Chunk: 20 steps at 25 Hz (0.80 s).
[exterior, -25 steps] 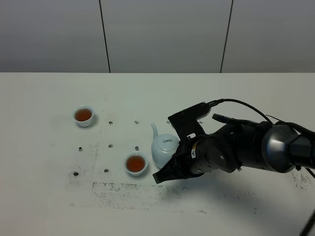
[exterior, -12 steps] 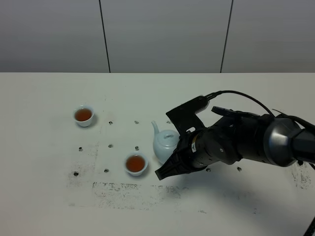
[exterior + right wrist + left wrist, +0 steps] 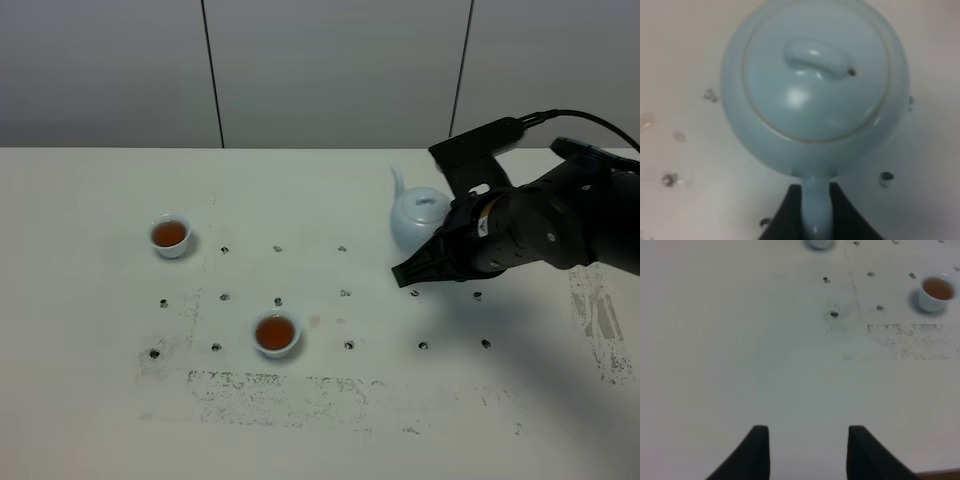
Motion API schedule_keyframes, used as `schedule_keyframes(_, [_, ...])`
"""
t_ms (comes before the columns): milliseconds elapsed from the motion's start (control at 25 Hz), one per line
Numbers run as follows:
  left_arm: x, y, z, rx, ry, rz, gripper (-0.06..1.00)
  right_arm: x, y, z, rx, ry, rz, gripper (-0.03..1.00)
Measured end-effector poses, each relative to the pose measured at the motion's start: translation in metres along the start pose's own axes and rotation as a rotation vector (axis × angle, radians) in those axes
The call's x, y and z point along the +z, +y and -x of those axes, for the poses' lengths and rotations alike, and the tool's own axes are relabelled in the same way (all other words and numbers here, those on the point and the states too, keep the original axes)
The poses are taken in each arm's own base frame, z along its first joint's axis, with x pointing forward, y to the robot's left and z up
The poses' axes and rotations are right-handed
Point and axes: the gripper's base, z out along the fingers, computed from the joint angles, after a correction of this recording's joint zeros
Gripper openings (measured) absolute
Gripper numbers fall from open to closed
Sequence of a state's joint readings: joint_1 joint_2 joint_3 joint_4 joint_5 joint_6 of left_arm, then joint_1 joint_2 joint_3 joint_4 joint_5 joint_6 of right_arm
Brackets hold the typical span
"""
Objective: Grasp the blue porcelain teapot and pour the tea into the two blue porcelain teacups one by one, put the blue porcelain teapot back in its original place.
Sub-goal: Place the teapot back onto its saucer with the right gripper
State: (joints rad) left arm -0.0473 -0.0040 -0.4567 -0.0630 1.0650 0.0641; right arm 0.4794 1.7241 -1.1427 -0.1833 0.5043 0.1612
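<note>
A: The blue porcelain teapot (image 3: 417,217) — where is it? A second ago it stood just right of the nearer cup.

B: It has been carried well off to the right and toward the far side of the white table (image 3: 90,400). It sits upright, spout pointing left and away, with open tabletop between it and both cups.

A: And the right gripper (image 3: 816,209)?

B: Clamped on the teapot's loop handle; in the right wrist view the dark fingers (image 3: 788,216) press either side of the handle, just below the round lid (image 3: 815,85). The arm has swung right along with the pot.

A: The two blue porcelain teacups?

B: Neither has shifted. The near teacup (image 3: 276,334) and the far-left teacup (image 3: 171,236) both hold amber tea and stand well apart.

A: The left gripper (image 3: 808,452)?

B: Its two black fingers are spread apart over bare table, holding nothing. From that wrist view the near teacup (image 3: 936,292) shows clearly, the other only as a sliver at the frame's edge.
</note>
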Motion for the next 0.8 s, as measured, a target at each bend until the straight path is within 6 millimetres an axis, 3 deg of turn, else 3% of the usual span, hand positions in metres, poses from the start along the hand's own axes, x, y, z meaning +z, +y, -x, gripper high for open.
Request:
schedule_keyframes(120, [0.0, 0.0, 0.0, 0.0, 0.0, 0.0, 0.43, 0.003, -0.02, -0.001, 0.052, 0.002, -0.027, 0.06])
schedule_keyframes(280, [0.0, 0.0, 0.0, 0.0, 0.0, 0.0, 0.43, 0.014, -0.031, 0.005, 0.082, -0.032, -0.036, 0.06])
schedule_keyframes(520, [0.0, 0.0, 0.0, 0.0, 0.0, 0.0, 0.43, 0.043, -0.034, 0.026, 0.09, -0.011, -0.042, 0.06])
schedule_keyframes(800, [0.0, 0.0, 0.0, 0.0, 0.0, 0.0, 0.43, 0.07, -0.029, 0.023, 0.1, 0.019, -0.026, 0.06])
